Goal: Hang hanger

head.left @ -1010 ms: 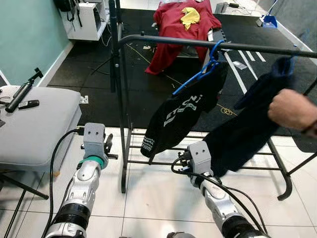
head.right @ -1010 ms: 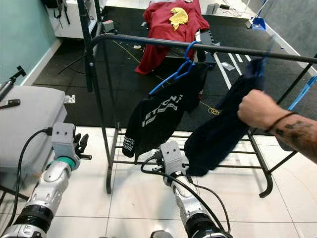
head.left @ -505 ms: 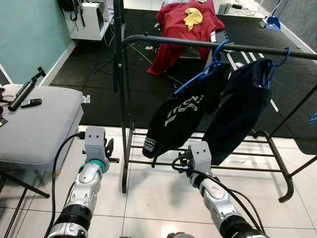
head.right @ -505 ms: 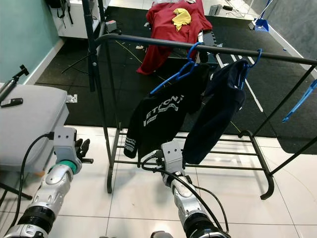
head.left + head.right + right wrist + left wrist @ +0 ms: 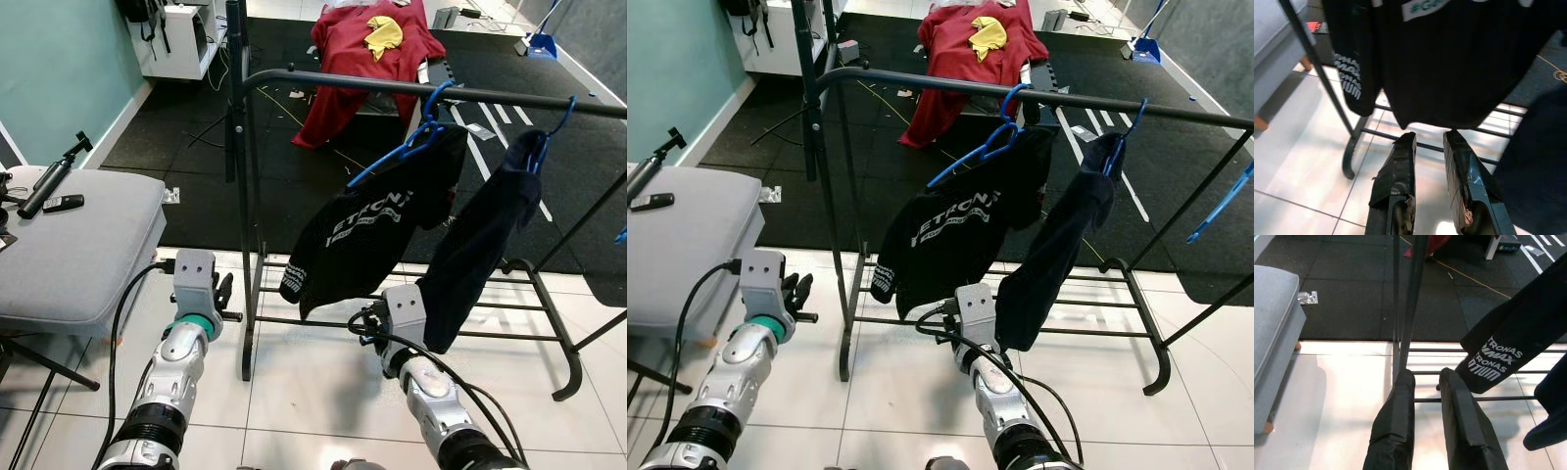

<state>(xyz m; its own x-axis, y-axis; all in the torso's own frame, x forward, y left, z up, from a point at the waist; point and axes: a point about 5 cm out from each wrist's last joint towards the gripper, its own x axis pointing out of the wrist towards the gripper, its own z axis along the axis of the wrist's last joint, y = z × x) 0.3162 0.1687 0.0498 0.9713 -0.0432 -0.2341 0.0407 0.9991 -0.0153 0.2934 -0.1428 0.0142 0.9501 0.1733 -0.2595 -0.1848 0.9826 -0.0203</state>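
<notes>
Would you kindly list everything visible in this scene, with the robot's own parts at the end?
Rack: one, black metal, on the tile floor ahead of the robot.
Hangers: three, blue, hooked on the rack's top bar.
Black shirt: one, white lettering, hanging askew from the left hanger.
Dark garment: one, navy, on the middle hanger.
Red shirt: one, with a yellow patch, draped over a low piece of furniture beyond the rack.
Seat: one, grey cushion, to the robot's left.
Remote: one, black, on the seat.
Left gripper: black fingers slightly apart, holding nothing, low before the rack's post.
Right gripper: black fingers slightly apart, holding nothing, below the black shirt.
</notes>
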